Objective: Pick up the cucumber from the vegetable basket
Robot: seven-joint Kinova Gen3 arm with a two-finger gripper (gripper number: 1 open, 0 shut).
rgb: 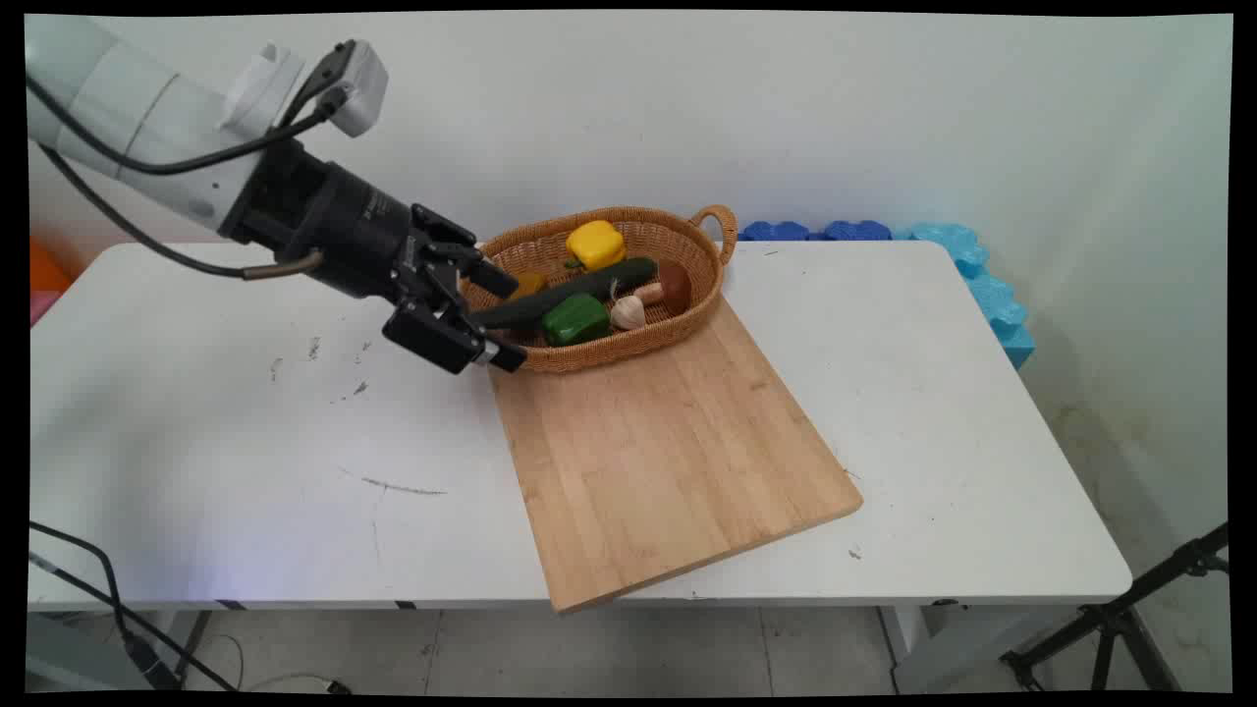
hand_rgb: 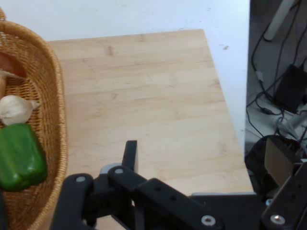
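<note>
My claw (rgb: 503, 319) hangs wide open at the basket's (rgb: 638, 346) 9 o'clock rim, right by the cucumber (rgb: 589, 287) end, gripping nothing.

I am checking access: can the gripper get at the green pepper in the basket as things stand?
Probably yes. The gripper sits open at the basket rim, and the green pepper lies uncovered beside the zucchini.

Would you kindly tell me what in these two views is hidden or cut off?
- Gripper: in the main view it overlaps the basket rim, hiding the cucumber end; it grips nothing.
- Hand view: the left edge crops the basket, green pepper, garlic and mushroom.
- Small orange-yellow item: half hidden by the gripper, unidentifiable.
- Blue foam: partly behind the table.
</note>
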